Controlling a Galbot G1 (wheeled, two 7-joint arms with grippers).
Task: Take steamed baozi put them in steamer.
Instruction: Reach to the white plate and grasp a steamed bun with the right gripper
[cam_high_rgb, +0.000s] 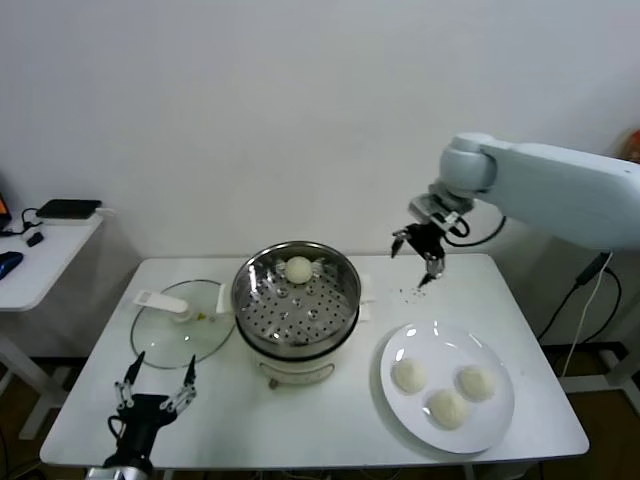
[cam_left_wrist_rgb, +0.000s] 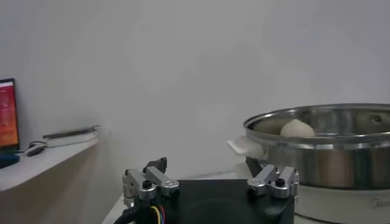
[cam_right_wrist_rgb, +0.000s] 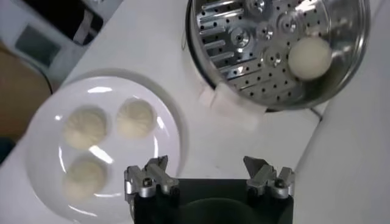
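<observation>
In steamer (cam_high_rgb: 296, 300): 1 baozi (cam_high_rgb: 298, 268), 3 on plate (cam_high_rgb: 447, 388); right tool (cam_high_rgb: 420, 256) wide, empty.

Head looks down; both wrists share the steamer (cam_high_rgb: 295, 295).

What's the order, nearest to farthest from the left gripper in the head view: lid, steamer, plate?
From the left gripper, front left, open:
1. Lid, just behind it on the table.
2. Steamer, centre.
3. Plate, far right, holding three baozi.
</observation>
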